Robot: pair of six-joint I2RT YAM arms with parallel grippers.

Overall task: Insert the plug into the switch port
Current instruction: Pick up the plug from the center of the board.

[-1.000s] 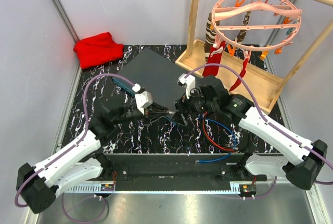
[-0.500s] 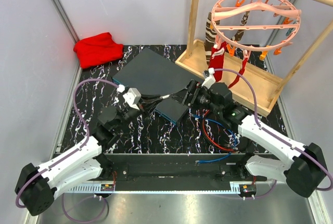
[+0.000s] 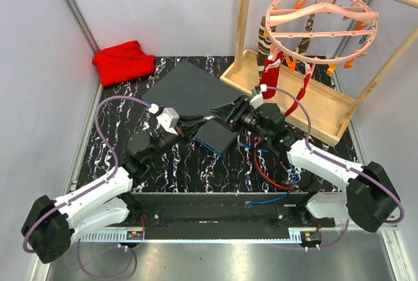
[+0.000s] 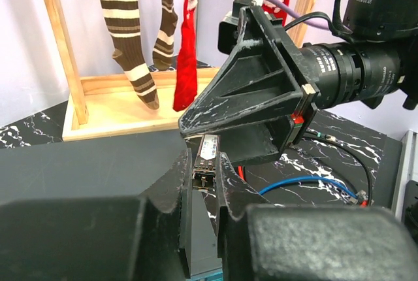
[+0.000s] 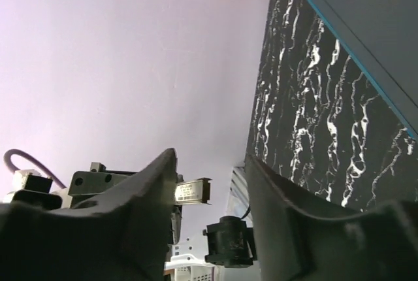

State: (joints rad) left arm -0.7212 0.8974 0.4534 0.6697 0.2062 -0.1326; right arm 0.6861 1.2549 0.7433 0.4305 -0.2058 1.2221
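Left wrist view: the left gripper (image 4: 204, 175) pinches the plug (image 4: 208, 148). The right gripper (image 5: 210, 166), jaws apart, straddles it above the switch (image 3: 189, 86).

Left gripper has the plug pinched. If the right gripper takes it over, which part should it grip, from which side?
Probably the free metal end of the plug, sticking out past the left gripper, approached head-on from the opposite side. That narrow end fits between the open jaws of the right gripper, which faces it.
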